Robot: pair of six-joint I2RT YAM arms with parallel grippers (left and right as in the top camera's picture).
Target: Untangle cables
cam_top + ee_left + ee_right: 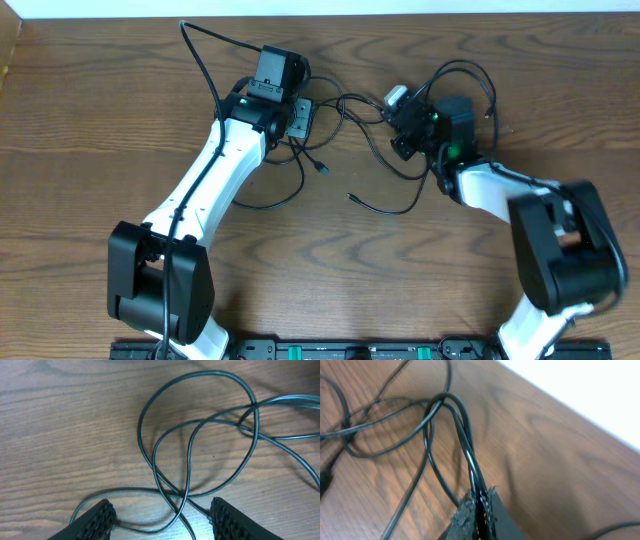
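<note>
The cables [345, 112] are thin black cords lying in loops on the wooden table between my two arms. Two small plug ends [322, 168] lie loose toward the front. My left gripper [303, 122] is at the tangle's left side and stands open. In the left wrist view its fingers [100, 517] straddle crossed strands [180, 497] without pinching them. My right gripper [398, 135] is at the right side of the tangle. In the right wrist view the right gripper [481, 497] is shut on a doubled black cable strand [465, 435] that rises out of the loops.
The table's back edge [580, 415] runs close behind the right gripper, with white beyond it. A thicker black arm wire [200, 50] arcs over the table at the back left. A small white piece [395, 97] shows beside the right gripper.
</note>
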